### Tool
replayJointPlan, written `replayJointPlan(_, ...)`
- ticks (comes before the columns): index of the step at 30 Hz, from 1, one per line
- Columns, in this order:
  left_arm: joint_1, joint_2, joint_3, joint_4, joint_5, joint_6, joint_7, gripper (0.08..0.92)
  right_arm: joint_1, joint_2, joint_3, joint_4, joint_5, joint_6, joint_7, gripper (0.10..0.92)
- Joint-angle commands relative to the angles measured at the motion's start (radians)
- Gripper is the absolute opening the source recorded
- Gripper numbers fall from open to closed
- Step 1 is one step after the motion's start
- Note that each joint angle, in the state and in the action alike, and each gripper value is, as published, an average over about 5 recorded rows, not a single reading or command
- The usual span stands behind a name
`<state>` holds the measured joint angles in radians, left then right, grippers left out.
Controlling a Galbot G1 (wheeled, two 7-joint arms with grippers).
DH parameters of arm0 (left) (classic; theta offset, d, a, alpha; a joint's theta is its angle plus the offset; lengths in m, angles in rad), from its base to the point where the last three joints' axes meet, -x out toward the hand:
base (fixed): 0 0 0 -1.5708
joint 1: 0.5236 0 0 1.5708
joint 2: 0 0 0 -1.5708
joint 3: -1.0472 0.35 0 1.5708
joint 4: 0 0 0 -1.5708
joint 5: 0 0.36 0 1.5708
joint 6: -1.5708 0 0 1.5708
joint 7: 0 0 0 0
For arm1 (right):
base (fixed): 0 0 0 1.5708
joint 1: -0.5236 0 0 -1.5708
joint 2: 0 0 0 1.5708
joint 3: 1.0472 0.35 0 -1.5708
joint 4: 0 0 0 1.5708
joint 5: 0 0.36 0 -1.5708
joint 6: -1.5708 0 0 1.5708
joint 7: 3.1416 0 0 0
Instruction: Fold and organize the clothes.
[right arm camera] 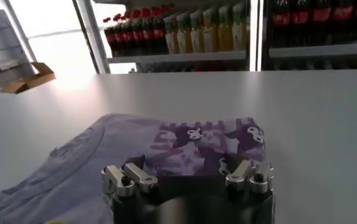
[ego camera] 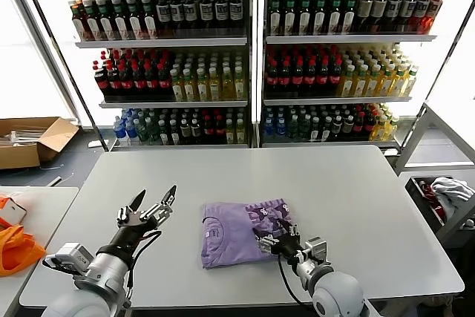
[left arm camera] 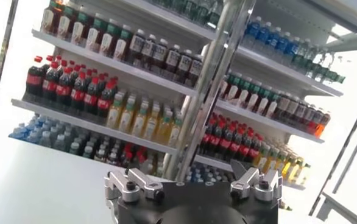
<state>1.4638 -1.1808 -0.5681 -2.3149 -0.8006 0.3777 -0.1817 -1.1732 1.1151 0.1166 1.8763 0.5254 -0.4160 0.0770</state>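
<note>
- shelves [ego camera: 252,50] at twelve o'clock behind the table, two racks side by side, each with three rows of bottles [ego camera: 185,79]: dark caps on top, red and yellow in the middle, blue and mixed below; the left wrist view shows the same racks [left arm camera: 166,79] tilted.
- table [ego camera: 245,176], pale grey, taking the middle of the head view; a second pale surface [ego camera: 37,206] lies at nine o'clock, just beside it.
- box [ego camera: 30,141], brown cardboard, on the floor at ten o'clock, well apart from the table's near edge.
- shirt [ego camera: 241,231], lavender, folded into a rough rectangle and lying flat on the table at six o'clock; the dark purple print [ego camera: 271,217] faces up on the half toward three o'clock, the plain half with the neck opening toward nine; in the right wrist view the print [right arm camera: 209,143] sits just past the gripper.
- left gripper [ego camera: 152,204], lifted above the table at eight o'clock, well apart from the shirt, its fingers spread wide and holding nothing.
- right gripper [ego camera: 276,244], low at the shirt's near edge at five o'clock, over the printed corner; its fingers are spread, not clamped on cloth.
- orange cloth [ego camera: 16,246] at the eight o'clock edge of the head view.
</note>
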Motion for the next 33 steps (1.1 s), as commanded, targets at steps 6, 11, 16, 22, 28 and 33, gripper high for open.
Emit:
replayJointPlan(6, -0.011, -0.005, 0.019, 0.02, 0.007, -0.002, 0.008, 0.823, 0.044, 0.038, -0.018, 0.216, 0.034, 0.078, 0.107, 0.823)
replayJointPlan(11, -0.013, -0.006, 0.024, 0.014, 0.009, -0.002, 0.01, 0.823, 0.179, 0.063, -0.121, 0.264, 0.041, 0.052, 0.133, 0.823)
replayJointPlan(16, 0.003, -0.015, 0.025, 0.008, 0.019, -0.004, 0.015, 0.822, 0.268, 0.172, -0.247, 0.006, -0.115, -0.024, 0.188, 0.823)
replayJointPlan(22, 0.038, -0.027, 0.013, -0.015, 0.024, -0.006, 0.017, 0.823, 0.217, 0.212, -0.263, -0.165, -0.239, -0.048, 0.225, 0.823)
replayJointPlan(28, 0.059, -0.06, 0.008, -0.021, 0.02, -0.008, 0.02, 0.823, 0.132, 0.169, -0.208, -0.131, -0.255, -0.091, 0.218, 0.823)
replayJointPlan(33, 0.048, -0.074, 0.032, -0.014, 0.024, -0.009, 0.022, 0.823, 0.065, 0.159, -0.149, -0.066, -0.255, -0.15, 0.224, 0.823)
